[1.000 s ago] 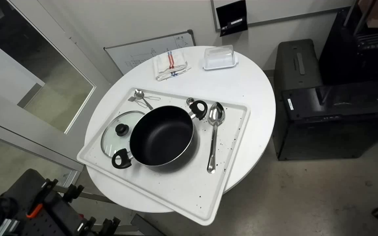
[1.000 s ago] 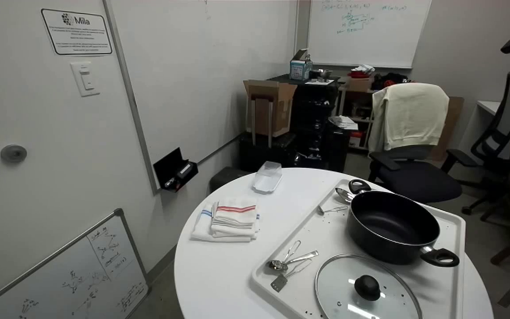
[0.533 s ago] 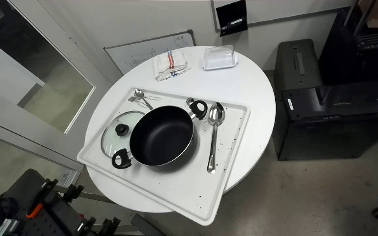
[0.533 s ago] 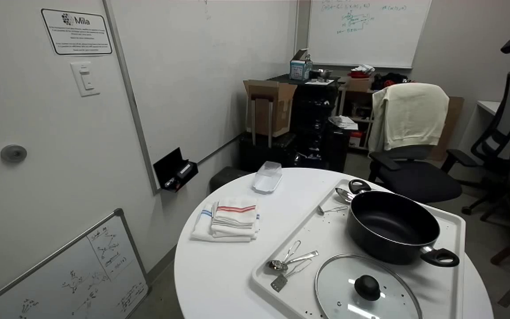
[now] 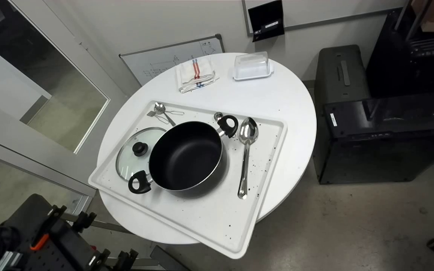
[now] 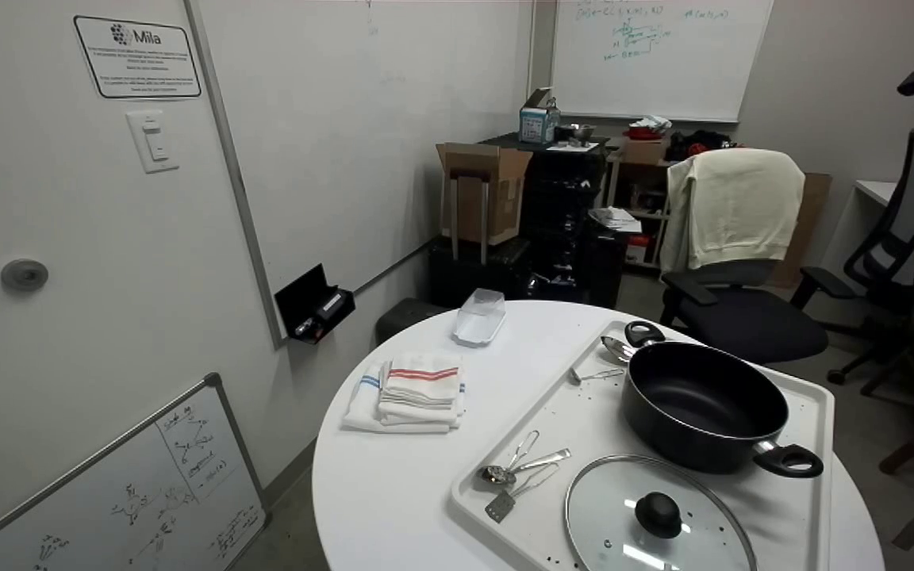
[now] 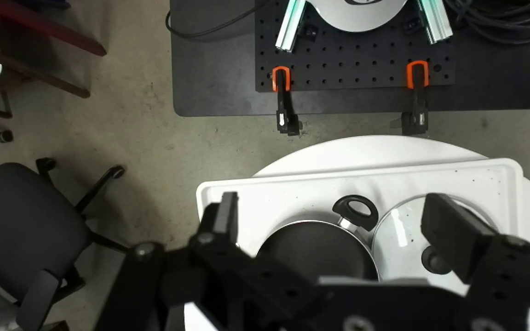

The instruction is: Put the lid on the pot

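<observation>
Hand [image 7: 332, 202] above pot [image 7: 318, 243] and lid [image 7: 400, 246], fingers [image 7: 453, 232] spread wide

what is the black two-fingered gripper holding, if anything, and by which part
Nothing is held: the black two-fingered gripper stands open in the wrist view. The round clear glass lid lies on the white rectangular tray, beside the round black pot.

Between the dark fingers [image 7: 453, 230], the pot [image 7: 318, 250] is showing black. Partly behind one finger, the lid [image 7: 398, 253] is looking clear, its knob [image 7: 434, 262] black. Past the fingers, the white tray [image 7: 288, 195] is bearing dark specks and clamps [image 7: 281, 85] are showing orange.
</observation>
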`<state>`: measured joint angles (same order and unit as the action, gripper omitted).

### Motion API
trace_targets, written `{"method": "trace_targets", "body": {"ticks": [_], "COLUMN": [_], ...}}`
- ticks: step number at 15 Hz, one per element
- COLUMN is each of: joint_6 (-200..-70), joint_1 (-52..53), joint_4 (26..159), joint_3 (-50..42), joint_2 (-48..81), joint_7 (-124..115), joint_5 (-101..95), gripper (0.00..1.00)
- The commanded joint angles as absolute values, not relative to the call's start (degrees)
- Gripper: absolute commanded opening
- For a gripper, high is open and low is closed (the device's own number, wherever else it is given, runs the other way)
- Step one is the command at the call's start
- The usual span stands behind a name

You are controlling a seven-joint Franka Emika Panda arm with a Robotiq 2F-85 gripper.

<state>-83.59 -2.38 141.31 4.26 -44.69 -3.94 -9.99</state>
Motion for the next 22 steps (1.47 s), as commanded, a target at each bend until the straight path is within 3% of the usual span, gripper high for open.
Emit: {"method": "trace_targets", "body": {"ticks": [1,10,22], "joint_6": [-90.9,-118.8,-146.4], "joint_1": [-1.6,-0.1,8.9], "joint_4": [142.5,144.6,136.3], "joint_3": [3.6,5.9,5.8], "joint_2": [-38.2,-15.1,19.4], "joint_7": [-7.0,-13.9,-24.7], "joint_5": [-9.0,-7.0,-10.6], "gripper": [1.00,1.00,1.00]}}
